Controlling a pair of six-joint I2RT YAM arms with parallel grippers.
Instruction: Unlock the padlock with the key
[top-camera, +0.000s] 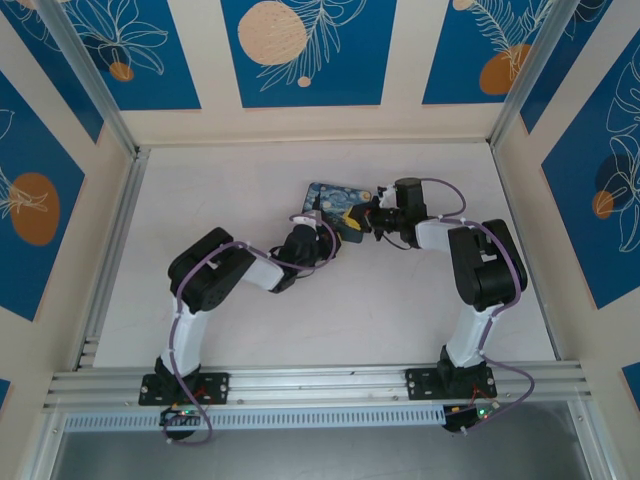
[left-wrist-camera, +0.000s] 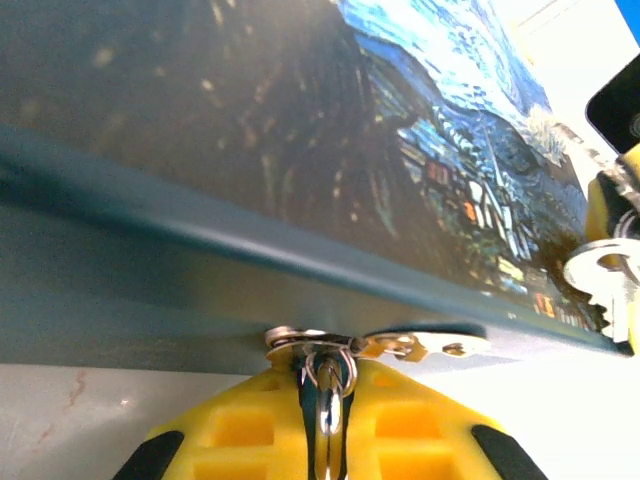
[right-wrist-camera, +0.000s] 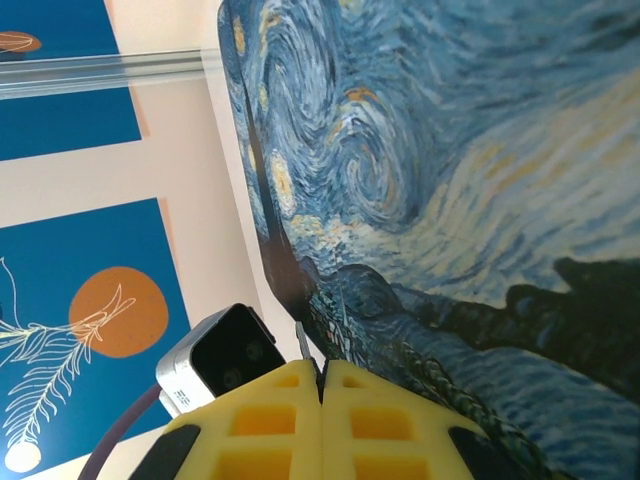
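The padlock (left-wrist-camera: 329, 392) shows as a thin silvery shackle loop with dark sides, hanging from the metal hasp (left-wrist-camera: 296, 340) on the front edge of the Starry Night tin (left-wrist-camera: 300, 130). My left gripper (left-wrist-camera: 328, 378) is shut on it; the lock's body is hidden between the yellow fingers. My right gripper (right-wrist-camera: 321, 372) is shut on the key (right-wrist-camera: 303, 345), whose thin blade pokes out beside the tin (right-wrist-camera: 450, 180). From the left wrist, the key (left-wrist-camera: 603, 282) hangs silvery and toothed at the right edge. Seen from above, my left gripper is at the tin's near edge, my right one over the tin's right part.
The tin (top-camera: 335, 198) lies on the white table (top-camera: 200, 200) slightly behind the middle. A small brass-and-silver latch plate (left-wrist-camera: 440, 347) sticks out right of the hasp. The left wrist's camera housing (right-wrist-camera: 220, 355) sits close to the right fingers. Blue patterned walls (top-camera: 300, 50) enclose the table.
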